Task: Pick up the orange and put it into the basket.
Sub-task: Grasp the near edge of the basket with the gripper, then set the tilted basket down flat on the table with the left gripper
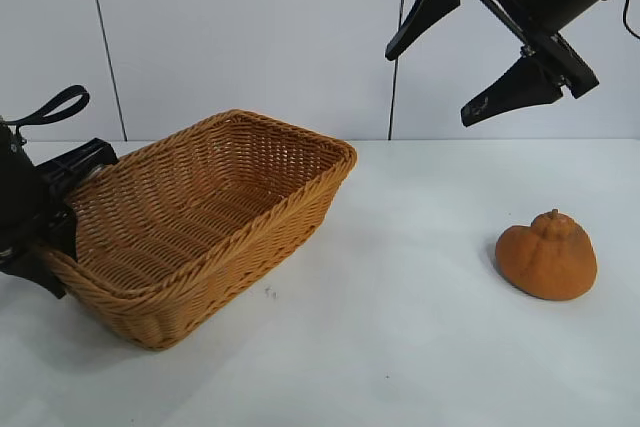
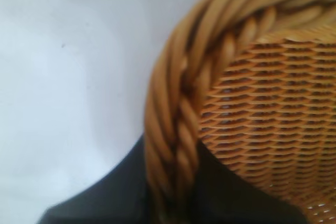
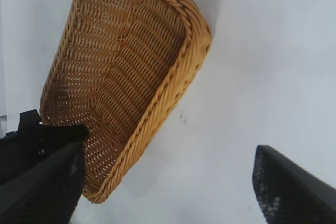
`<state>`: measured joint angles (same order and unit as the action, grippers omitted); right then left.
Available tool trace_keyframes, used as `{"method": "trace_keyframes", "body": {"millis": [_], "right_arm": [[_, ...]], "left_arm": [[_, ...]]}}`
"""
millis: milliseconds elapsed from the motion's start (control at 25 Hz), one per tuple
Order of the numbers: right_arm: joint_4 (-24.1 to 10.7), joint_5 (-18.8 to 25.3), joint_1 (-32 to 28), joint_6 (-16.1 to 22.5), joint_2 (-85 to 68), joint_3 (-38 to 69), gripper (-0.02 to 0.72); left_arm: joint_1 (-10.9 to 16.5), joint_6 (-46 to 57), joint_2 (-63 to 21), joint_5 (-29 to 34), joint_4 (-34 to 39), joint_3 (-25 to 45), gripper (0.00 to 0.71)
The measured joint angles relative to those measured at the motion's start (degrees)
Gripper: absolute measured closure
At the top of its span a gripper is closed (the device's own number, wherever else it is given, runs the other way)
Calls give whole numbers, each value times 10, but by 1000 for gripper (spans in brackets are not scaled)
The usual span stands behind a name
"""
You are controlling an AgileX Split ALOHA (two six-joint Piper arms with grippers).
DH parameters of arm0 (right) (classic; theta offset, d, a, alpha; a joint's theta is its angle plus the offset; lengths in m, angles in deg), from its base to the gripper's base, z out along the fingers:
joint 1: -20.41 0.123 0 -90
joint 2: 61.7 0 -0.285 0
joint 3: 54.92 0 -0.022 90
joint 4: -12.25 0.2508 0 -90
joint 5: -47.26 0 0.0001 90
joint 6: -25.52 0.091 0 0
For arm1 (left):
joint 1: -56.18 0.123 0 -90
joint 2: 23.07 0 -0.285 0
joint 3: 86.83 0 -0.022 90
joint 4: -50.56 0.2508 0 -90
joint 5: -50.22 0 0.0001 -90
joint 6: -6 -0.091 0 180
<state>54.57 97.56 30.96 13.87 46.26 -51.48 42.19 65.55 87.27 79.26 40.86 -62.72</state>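
Observation:
The orange (image 1: 547, 257), dull and lumpy with a knob on top, rests on the white table at the right. It does not show in either wrist view. The tan wicker basket (image 1: 250, 257) stands at the left, with nothing in it. My left gripper (image 1: 55, 222) is at the basket's left end, and in the left wrist view this gripper (image 2: 176, 198) is shut on the braided rim (image 2: 210, 40), a dark finger on each side. My right gripper (image 1: 428, 85) hangs open high above the table, up and to the left of the orange. Beneath that gripper (image 3: 168, 150) are bare table and the basket (image 3: 173, 77).
The white table (image 1: 400, 347) stretches bare between the basket and the orange. A pale panelled wall (image 1: 250, 37) stands behind the table.

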Motion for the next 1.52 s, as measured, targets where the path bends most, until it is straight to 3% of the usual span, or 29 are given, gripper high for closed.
{"method": "trace_keyframes", "body": {"millis": [280,640,960,1440,1520], "right_arm": [[0,0,0,0,0,0,108],[0,3,0,0,0,0,108],[0,3,0,0,0,0,108],[0,3,0,0,0,0,108],[0,3,0,0,0,0,108]], "left_arm": [[62,-208,17,103,-55,-127,625],[63,-441,100,255,-107,-296,625],[56,-501,106,273,-110,-309,626],[42,-533,193,251,-118,-310,628],[42,-533,193,251,-118,-310,602]]}}
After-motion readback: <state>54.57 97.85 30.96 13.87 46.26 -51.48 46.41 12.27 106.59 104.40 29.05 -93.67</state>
